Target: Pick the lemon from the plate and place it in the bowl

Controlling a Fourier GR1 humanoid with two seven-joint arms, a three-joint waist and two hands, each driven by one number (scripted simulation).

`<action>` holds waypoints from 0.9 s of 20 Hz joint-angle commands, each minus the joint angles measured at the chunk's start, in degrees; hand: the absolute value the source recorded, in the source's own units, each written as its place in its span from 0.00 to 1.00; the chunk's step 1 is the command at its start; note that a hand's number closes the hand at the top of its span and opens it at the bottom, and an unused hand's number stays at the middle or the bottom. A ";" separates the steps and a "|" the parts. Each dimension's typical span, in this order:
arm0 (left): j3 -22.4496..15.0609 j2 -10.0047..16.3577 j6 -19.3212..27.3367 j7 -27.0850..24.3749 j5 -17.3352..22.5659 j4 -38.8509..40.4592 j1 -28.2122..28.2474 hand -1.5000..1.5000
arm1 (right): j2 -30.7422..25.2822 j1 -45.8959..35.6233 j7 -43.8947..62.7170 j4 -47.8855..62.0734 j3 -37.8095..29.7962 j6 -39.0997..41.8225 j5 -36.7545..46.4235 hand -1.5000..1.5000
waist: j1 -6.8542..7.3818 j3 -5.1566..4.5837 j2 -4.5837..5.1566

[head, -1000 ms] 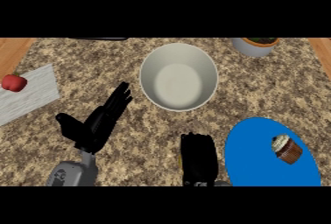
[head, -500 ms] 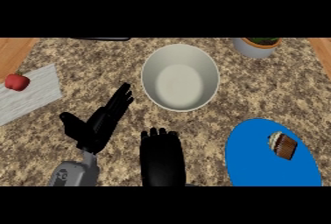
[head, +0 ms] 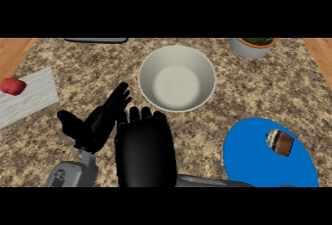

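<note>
Right robot hand [head: 146,149]: black, at lower centre of the head view. Fingers side by side and curled down, tips toward the bowl. Holds the lemon. Grey forearm enters from the lower right.

Left robot hand [head: 96,125]: black, just left of the right one and partly behind it. Fingers straight and side by side, thumb out to the left. Holds nothing.

Round cream-white bowl [head: 177,78]: upright, beyond both sets of fingertips, near them but not touching. Nothing inside.

Flat round blue plate [head: 259,165]: to the right of the right robot hand, apart from it.

Small brown and cream item [head: 280,143]: lies on the plate's upper right part. Looks more like a small cake than a lemon.

Speckled brown stone tabletop [head: 77,61]: carries everything listed.

Grey cloth mat [head: 29,101]: at the left edge.

Small red fruit [head: 13,85]: on the mat's far left.

Grey pot with green plant [head: 253,46]: top right, beyond the bowl.

Dark flat object [head: 97,40]: top edge, mostly cut off; I cannot tell what it is.
</note>
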 commanded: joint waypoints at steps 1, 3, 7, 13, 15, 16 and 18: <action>0.52 0.77 -1.16 -0.51 0.67 -0.04 0.55 0.50 | 1.35 -8.39 14.96 0.54 -3.17 3.34 -2.80 1.00 | 0.14 -0.05 0.04; 0.46 -0.13 0.34 -0.01 -0.32 1.20 -1.75 0.50 | 1.35 -10.66 15.05 2.18 -4.02 1.57 -3.72 1.00 | -0.31 -0.03 0.25; 0.43 -0.10 0.55 -1.02 -0.73 1.09 0.40 0.50 | 1.35 -16.12 14.29 5.89 -10.28 1.86 -4.47 1.00 | -0.75 0.04 0.32; -1.56 -0.47 1.05 1.10 -1.20 -4.64 2.89 0.50 | 1.36 -20.63 8.64 16.98 -16.99 -3.34 -6.21 1.00 | 0.15 0.14 0.55; 0.69 0.48 0.38 -0.56 -0.38 -2.01 2.33 0.50 | 1.36 -17.91 5.34 19.34 -16.78 -6.46 -3.35 1.00 | -1.10 0.16 0.84; 1.43 0.73 -0.29 0.51 0.69 -1.95 -0.51 0.50 | 1.37 -20.15 5.65 21.44 -17.41 -7.13 -4.94 1.00 | -0.80 0.13 0.92; -1.51 -1.81 2.30 0.75 -1.27 -4.68 3.64 0.50 | 1.37 -17.21 -2.94 27.76 -20.35 -11.54 -1.49 1.00 | -0.77 0.19 1.11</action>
